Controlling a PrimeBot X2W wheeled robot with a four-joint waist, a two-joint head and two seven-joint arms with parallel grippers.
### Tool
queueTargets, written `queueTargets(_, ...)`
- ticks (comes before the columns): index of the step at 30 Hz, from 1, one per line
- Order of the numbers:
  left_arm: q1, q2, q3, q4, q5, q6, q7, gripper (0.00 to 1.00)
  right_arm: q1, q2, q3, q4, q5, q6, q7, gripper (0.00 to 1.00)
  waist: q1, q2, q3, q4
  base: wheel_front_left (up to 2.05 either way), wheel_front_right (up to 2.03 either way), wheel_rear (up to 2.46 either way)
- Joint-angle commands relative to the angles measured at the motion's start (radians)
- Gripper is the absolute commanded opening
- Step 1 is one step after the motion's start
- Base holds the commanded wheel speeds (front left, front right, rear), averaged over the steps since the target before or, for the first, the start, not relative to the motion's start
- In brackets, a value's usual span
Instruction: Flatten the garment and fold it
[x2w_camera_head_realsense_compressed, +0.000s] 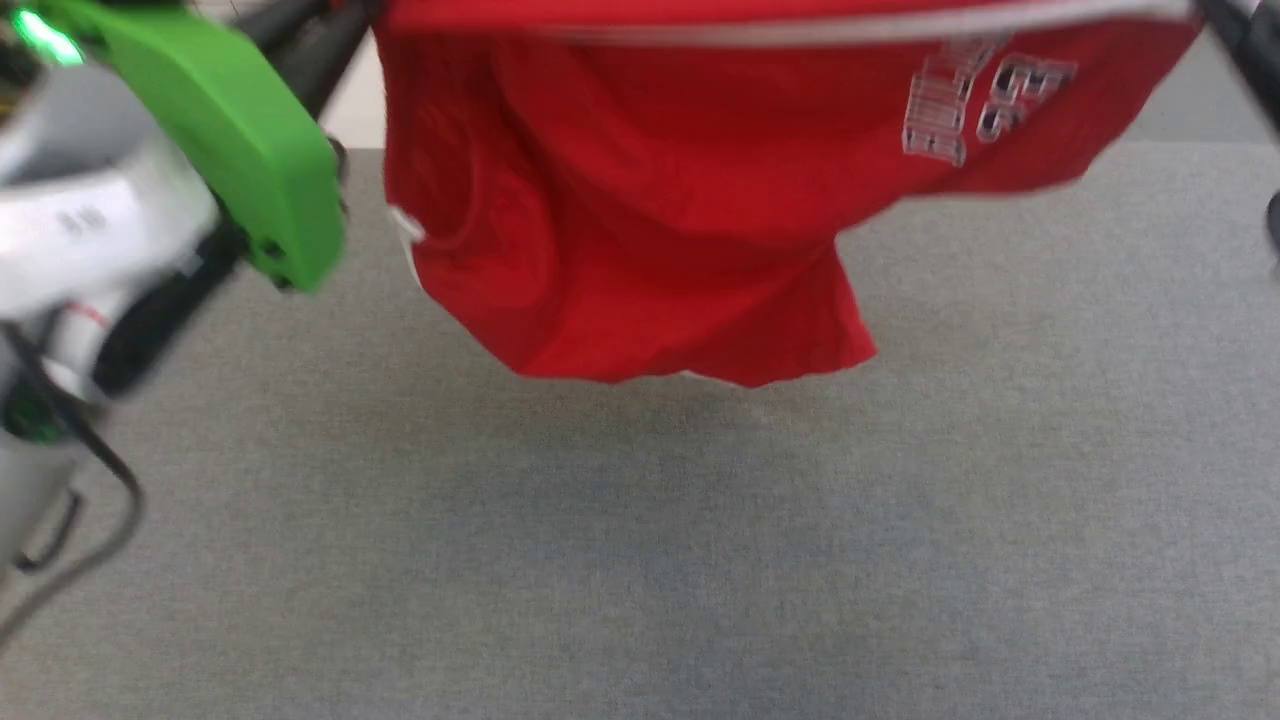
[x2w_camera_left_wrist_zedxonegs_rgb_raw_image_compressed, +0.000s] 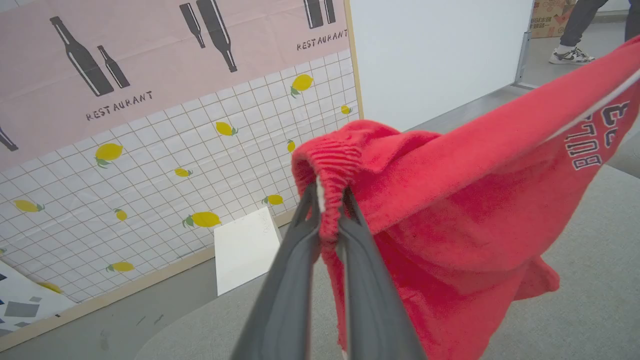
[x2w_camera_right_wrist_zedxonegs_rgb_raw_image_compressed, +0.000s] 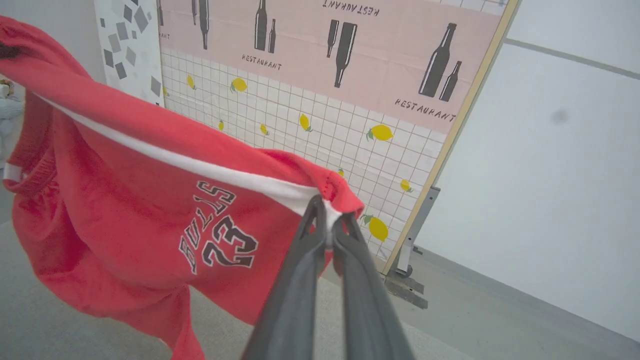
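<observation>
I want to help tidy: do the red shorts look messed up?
Yes. The shorts hang bunched and sideways above the grey surface, pinched by the left end effector at the waistband and the right end effector at a white-trimmed edge.

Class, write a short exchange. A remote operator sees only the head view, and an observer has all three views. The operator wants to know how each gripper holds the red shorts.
Operator: In the head view the shorts hang blurred above the grey surface. What is the left gripper gripping?
Observer: Its fingers are shut on the ribbed elastic waistband.
Operator: And the right gripper?
Observer: It is shut on the white stripe, at the fabric's edge.
</observation>
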Motion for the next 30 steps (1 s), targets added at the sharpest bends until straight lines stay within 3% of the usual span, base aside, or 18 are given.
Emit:
queueTargets(1,-0.048,0.014,0.010,0.014,-0.006,-0.015,0.016,0.00,-0.052,-0.014,0.012,0.007,0.011,-0.002,0.006,0.00,0.0000,-0.0001,0.040,-0.014,0.00,0.00,0.00)
queueTargets(8,-0.270,-0.023,0.022,0.167,-0.050,-0.101,0.120,0.00,-0.351,-0.083,0.137,0.152,0.047,-0.002,-0.011,0.00,0.0000,-0.0001,0.192,-0.039,0.00,0.00,0.00)
queueTargets(14,-0.502,-0.095,0.007,0.364,-0.013,-0.171,0.154,0.00,-0.645,-0.119,0.306,0.343,0.022,-0.002,-0.128,0.00,0.0000,-0.0001,0.337,-0.065,0.00,0.00,0.00)
queueTargets(22,-0.742,-0.203,-0.002,0.619,0.073,-0.204,0.083,0.00,-0.944,-0.056,0.439,0.639,-0.032,-0.002,-0.347,0.00,0.0000,-0.0001,0.461,-0.090,0.00,0.00,0.00)
queueTargets(30,-0.755,-0.281,-0.016,0.796,0.106,-0.201,-0.042,0.00,-0.991,0.014,0.555,0.848,-0.024,-0.002,-0.453,0.00,0.0000,-0.0001,0.501,-0.083,0.00,0.00,0.00)
